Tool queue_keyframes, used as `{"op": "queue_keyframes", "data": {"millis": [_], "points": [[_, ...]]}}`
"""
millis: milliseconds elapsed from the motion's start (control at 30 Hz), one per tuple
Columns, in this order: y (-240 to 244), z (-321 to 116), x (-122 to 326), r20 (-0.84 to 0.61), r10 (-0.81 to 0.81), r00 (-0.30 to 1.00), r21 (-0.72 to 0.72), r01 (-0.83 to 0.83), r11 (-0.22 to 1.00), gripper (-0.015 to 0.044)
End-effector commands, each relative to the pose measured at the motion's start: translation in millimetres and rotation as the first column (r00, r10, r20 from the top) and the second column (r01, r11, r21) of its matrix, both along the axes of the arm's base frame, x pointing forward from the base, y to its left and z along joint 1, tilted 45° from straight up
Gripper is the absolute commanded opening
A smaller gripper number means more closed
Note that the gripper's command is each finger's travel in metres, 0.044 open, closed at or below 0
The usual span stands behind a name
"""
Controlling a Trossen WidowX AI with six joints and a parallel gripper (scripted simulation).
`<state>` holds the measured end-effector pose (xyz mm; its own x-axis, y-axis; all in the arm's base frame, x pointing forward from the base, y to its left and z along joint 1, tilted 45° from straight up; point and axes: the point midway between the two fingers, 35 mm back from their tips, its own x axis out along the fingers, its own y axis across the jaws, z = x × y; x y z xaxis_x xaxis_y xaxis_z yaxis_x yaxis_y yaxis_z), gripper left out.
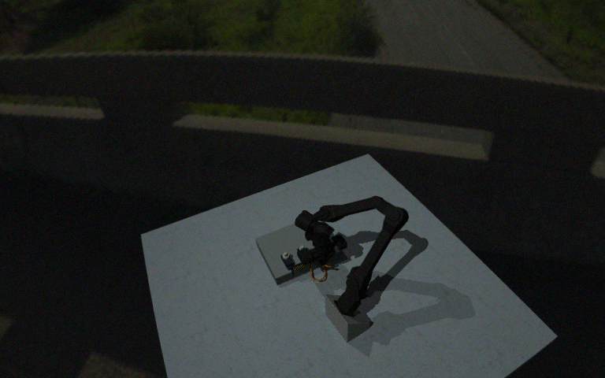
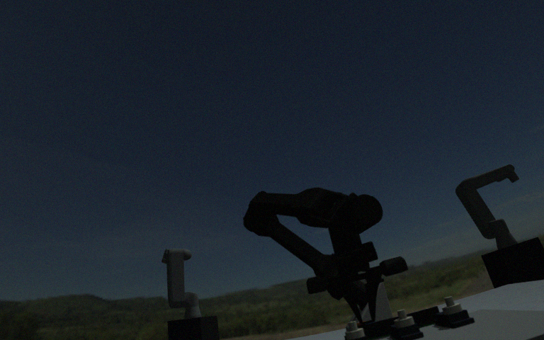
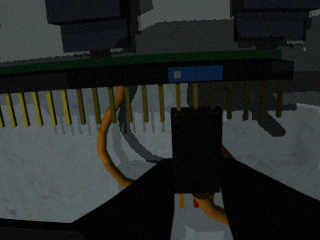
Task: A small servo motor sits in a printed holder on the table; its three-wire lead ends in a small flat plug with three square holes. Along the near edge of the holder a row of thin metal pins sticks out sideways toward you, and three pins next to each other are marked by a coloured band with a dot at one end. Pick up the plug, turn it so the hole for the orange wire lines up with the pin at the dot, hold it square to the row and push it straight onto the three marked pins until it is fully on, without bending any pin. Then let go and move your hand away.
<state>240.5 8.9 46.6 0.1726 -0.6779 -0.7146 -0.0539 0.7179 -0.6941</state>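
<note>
My gripper [image 3: 196, 168] [image 2: 366, 321] is shut on the black plug [image 3: 196, 150], one finger on each side. Orange and red wire ends show at its rear; the third is hidden. The plug points squarely at the pin row [image 3: 145, 103] [image 1: 301, 267]. Its front edge overlaps the tips of the three pins under the blue band [image 3: 201, 74]; whether they are inside the holes I cannot tell. The pale dot [image 3: 177, 74] is at the band's left end, in line with the plug's orange-wire side. The orange lead [image 3: 102, 145] [image 1: 317, 280] loops left of the plug.
Dark servo bodies [image 3: 95, 25] [image 3: 272, 22] [image 1: 287, 259] stand behind the pin row, with pale round tops in the top and exterior views. The grey block [image 1: 270, 250] lies under them. Unmarked pins flank the plug on both sides. Two other arms [image 2: 176, 276] [image 2: 479, 200] stand in the background.
</note>
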Motion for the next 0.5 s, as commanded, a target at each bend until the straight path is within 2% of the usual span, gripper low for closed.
{"op": "queue_keyframes", "data": {"millis": [0,467], "points": [[0.6,-0.5,3.6,-0.003,0.005,1.0,-0.005,-0.005,1.0,0.0],[2.1,-0.1,12.5,-0.002,0.005,1.0,-0.005,-0.005,1.0,0.0]]}}
